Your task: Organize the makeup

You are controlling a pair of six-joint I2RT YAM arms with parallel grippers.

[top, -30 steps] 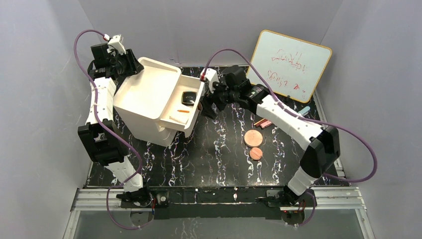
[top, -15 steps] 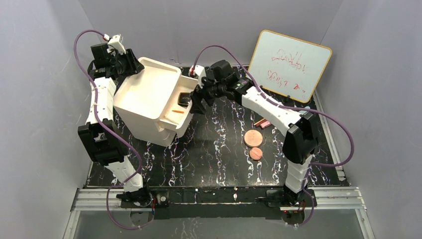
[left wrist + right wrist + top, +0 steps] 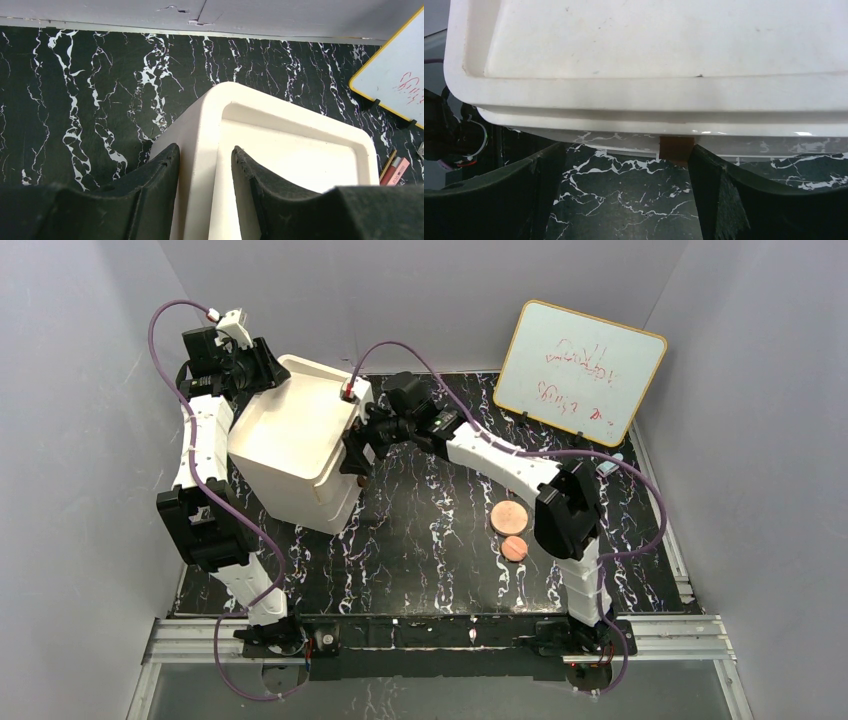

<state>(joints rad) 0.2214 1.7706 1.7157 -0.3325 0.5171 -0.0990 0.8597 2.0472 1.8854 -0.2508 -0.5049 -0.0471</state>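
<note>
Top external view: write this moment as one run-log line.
left tool: clamped on white drawer box rim | right tool: open, at brown drawer knob | two copper-pink discs: on table

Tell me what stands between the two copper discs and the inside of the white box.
The drawer of the white box looks shut, blocking entry; the open right gripper straddles its brown knob. Nothing else visible lies between the larger disc, the smaller disc and it.
</note>
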